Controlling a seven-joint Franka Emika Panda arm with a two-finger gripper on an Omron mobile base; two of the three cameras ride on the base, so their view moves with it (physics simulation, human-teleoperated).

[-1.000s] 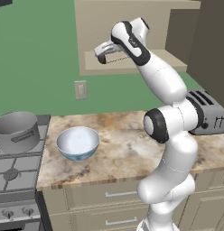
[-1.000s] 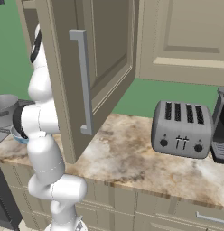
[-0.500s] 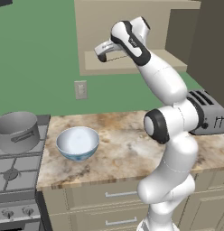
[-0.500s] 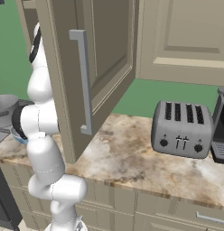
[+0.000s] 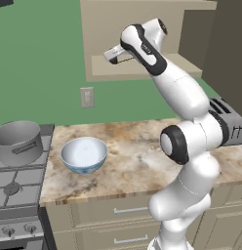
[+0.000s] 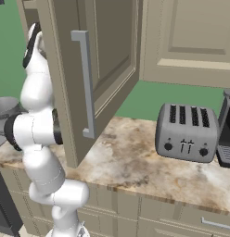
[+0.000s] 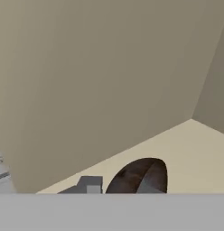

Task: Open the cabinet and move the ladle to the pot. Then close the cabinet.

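The cabinet door stands swung wide open over the counter. The arm reaches up inside, and its fingers are closed on the thin dark ladle just above the cabinet shelf. The pot sits on the stove, beside a white bowl.

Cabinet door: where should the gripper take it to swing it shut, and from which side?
Probably the long vertical bar handle, near mid-length. It stands off the cabinet door on end posts, so a finger can slip behind it, with the jaws set horizontally across the bar. Come from the door's outer face, the side towards the toaster, since the door hangs open over the counter.
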